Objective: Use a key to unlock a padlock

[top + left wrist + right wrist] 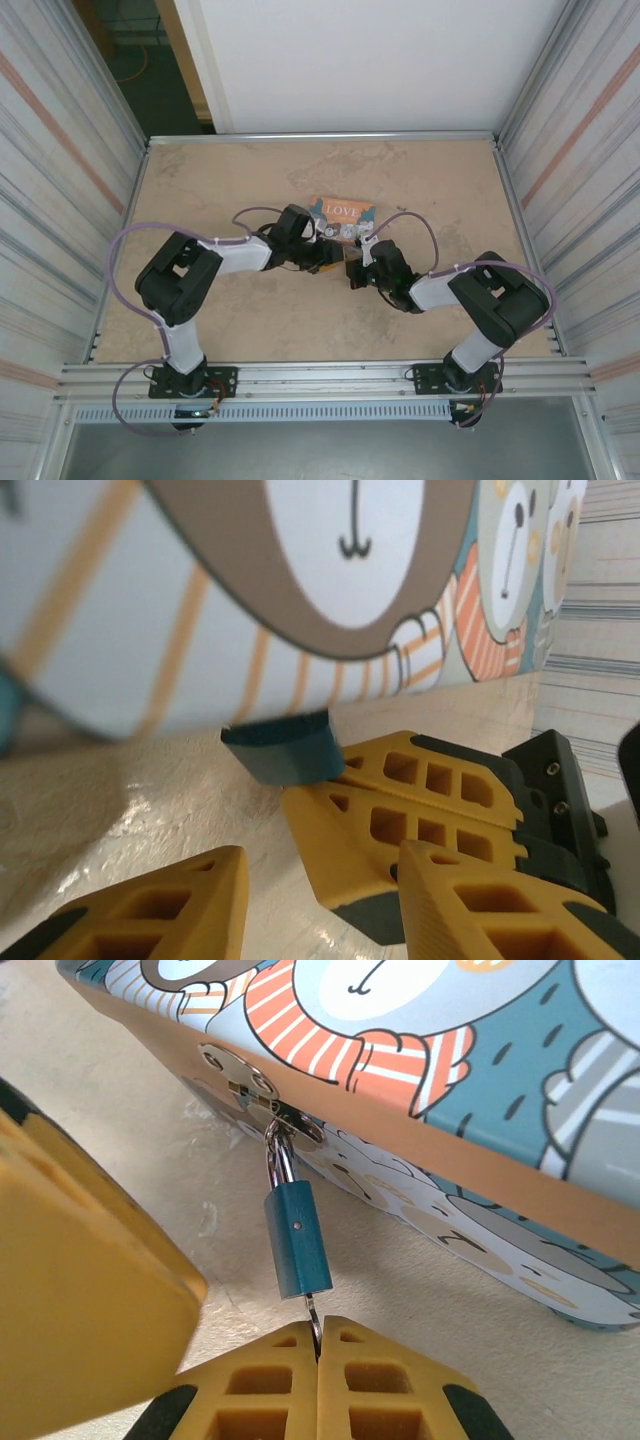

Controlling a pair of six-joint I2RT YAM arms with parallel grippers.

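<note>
The padlock (pixel 297 1240), a small teal body, hangs by its silvery shackle from the round hasp (pixel 262 1100) on the picture box (pixel 470 1080). A thin metal key (pixel 315 1315) sticks out of its underside, and my right gripper (pixel 318 1345) is shut on that key. In the left wrist view the padlock (pixel 285 745) lies against the box's foot, just beyond the right gripper's yellow fingers (pixel 400 810). My left gripper (pixel 320 905) is open, its fingers apart and short of the padlock. From above, both grippers meet in front of the box (pixel 340 212).
One yellow finger of the left gripper (pixel 80 1280) stands close to the left of the padlock. The box lies mid-table on the tan surface (pixel 250 170), with striped walls (pixel 60 190) on both sides.
</note>
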